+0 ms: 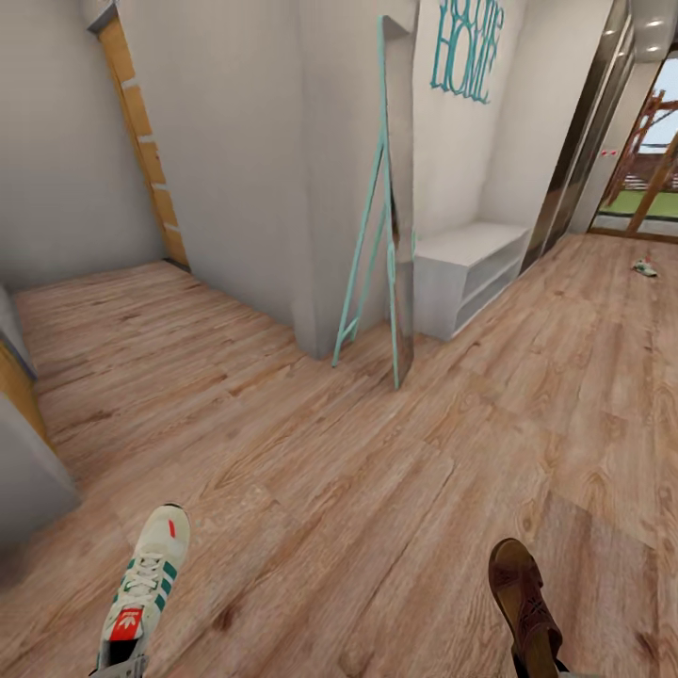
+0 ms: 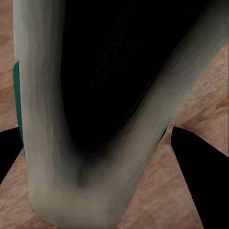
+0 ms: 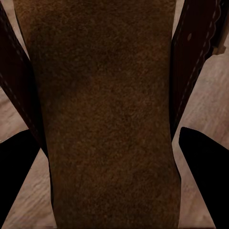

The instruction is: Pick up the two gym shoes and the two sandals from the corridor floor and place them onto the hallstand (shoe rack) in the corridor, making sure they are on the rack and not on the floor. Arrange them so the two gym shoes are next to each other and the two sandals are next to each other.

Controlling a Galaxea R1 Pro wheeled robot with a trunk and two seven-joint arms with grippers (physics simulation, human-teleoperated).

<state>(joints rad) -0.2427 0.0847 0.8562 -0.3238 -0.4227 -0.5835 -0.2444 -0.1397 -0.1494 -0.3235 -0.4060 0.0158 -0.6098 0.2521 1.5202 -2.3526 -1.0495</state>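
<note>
In the head view, 1 gym shoe [image 1: 143, 590] sat at the lower left edge with its toe pointing up the picture and slightly right, toward the far corridor. Its long axis ran nearly along the robot's forward line. Its heel end was cut off by the bottom edge, where a grey part overlapped it. At the lower right, 1 sandal [image 1: 524, 603] lay the same way, toe forward and heel cut off by the frame.

A second gym shoe [image 1: 644, 268] lay far off on the corridor floor [image 1: 377, 490], near the glass door [image 1: 650, 160]. It was too small to tell which way it pointed. The hallstand [image 1: 466, 268] stood against the wall beyond a teal-framed mirror [image 1: 386, 226], with its bench top and 2 open shelves bare.

In the left wrist view, the gym shoe's dark opening and pale collar [image 2: 86, 119] reached close to the lens, between the 2 dark fingertips [image 2: 200, 162] of the left gripper [image 2: 100, 157]. The fingertips stood apart on either side of the heel and appeared to hold it, though the contact was hidden. In the right wrist view, the sandal's brown footbed [image 3: 105, 119] ran straight away from the camera between the fingertips [image 3: 205, 162] of the right gripper [image 3: 107, 160]. They flanked it in the same way, with the contact likewise hidden.
</note>
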